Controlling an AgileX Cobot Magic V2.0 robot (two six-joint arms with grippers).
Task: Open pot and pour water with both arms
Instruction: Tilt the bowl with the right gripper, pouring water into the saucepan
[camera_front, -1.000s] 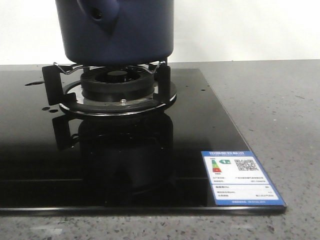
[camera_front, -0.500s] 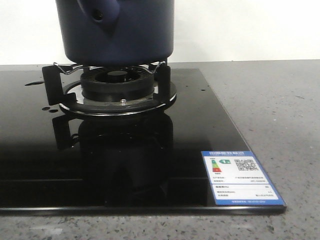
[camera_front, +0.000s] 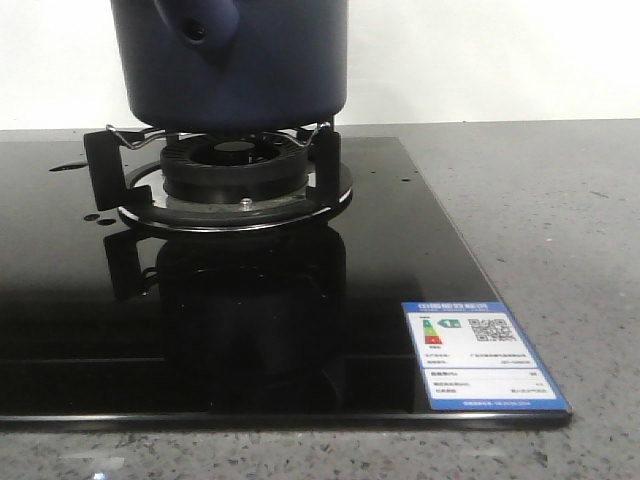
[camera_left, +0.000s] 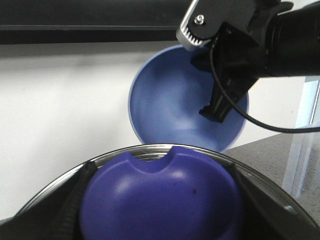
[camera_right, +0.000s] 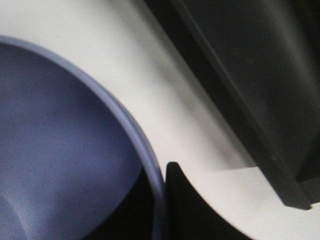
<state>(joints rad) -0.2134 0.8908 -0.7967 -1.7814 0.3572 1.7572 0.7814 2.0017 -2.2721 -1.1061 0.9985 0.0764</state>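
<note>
The dark navy pot (camera_front: 250, 70) stands over the burner (camera_front: 235, 165). Its stubby side protrusion (camera_front: 195, 25), with a round hole, faces the front camera. No gripper shows in the front view. In the left wrist view my left gripper (camera_left: 157, 185) is shut on a rounded, notched navy part of the pot (camera_left: 160, 200), with the pot's steel rim (camera_left: 150, 149) behind it. Beyond, my right gripper (camera_left: 220, 107) holds a lighter blue bowl (camera_left: 170, 105) by its rim in the air. The right wrist view shows the bowl's rim (camera_right: 150, 165) between the dark fingers (camera_right: 192, 205).
The burner's wire pot stand (camera_front: 120, 135) sits on a black glass cooktop (camera_front: 200, 320) with a blue energy label (camera_front: 480, 355) at its front right corner. Grey speckled countertop (camera_front: 550, 220) lies to the right, and a white wall is behind.
Nothing has visibly moved.
</note>
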